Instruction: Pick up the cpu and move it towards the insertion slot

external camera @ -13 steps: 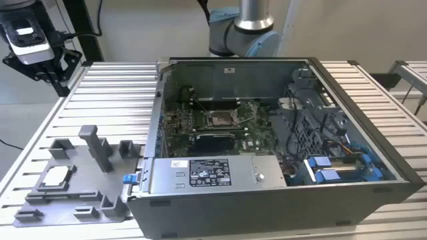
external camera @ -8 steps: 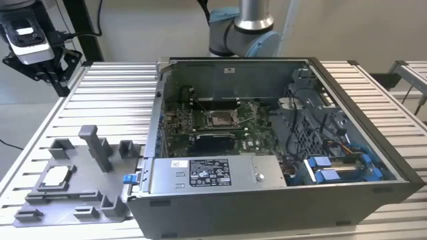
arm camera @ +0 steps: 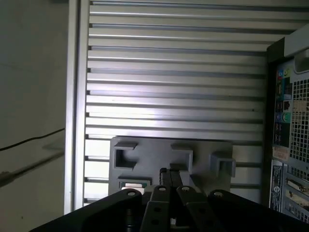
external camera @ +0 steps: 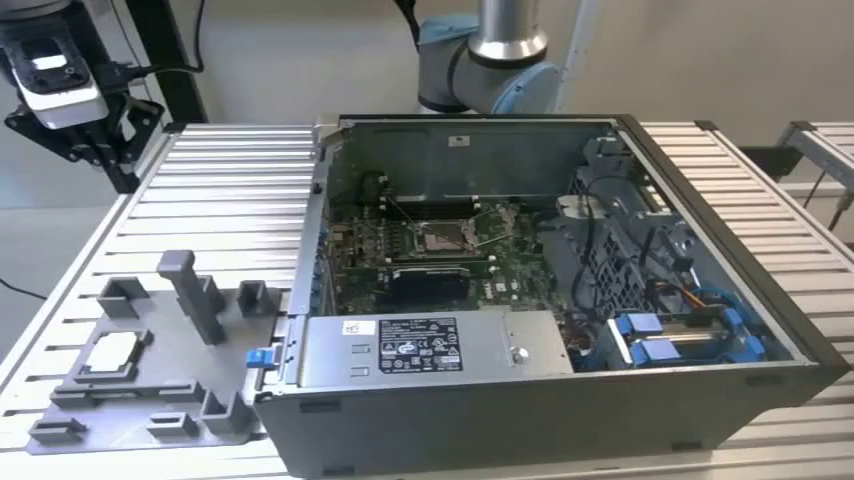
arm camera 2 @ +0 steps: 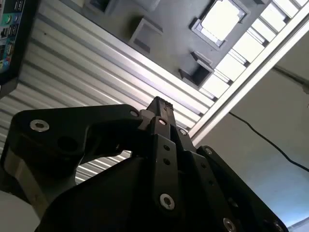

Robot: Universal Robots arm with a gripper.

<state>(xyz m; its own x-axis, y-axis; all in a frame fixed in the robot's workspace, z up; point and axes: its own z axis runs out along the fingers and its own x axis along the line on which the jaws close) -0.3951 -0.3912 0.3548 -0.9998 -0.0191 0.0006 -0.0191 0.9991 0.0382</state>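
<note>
The cpu (external camera: 114,352) is a pale square chip lying flat in a recess of the grey fixture plate (external camera: 147,400), at the exterior view's left front. It also shows bright in the second wrist view (arm camera 2: 222,19), and as a sliver in the first wrist view (arm camera: 134,185). The insertion slot (external camera: 441,237) sits on the green board inside the open computer case (external camera: 534,400). My gripper (external camera: 94,150) hangs high over the table's far left corner, well away from the cpu. Its black fingertips (arm camera 2: 161,104) (arm camera: 169,173) are shut together on nothing.
Grey upright blocks (external camera: 194,290) stand on the fixture plate. The ribbed aluminium table (external camera: 227,190) stretches between gripper and plate. A silver power-supply box (external camera: 414,345) fills the case's front. The case's rear port panel (arm camera: 287,145) borders the plate. A cable (arm camera 2: 270,142) trails beyond the table edge.
</note>
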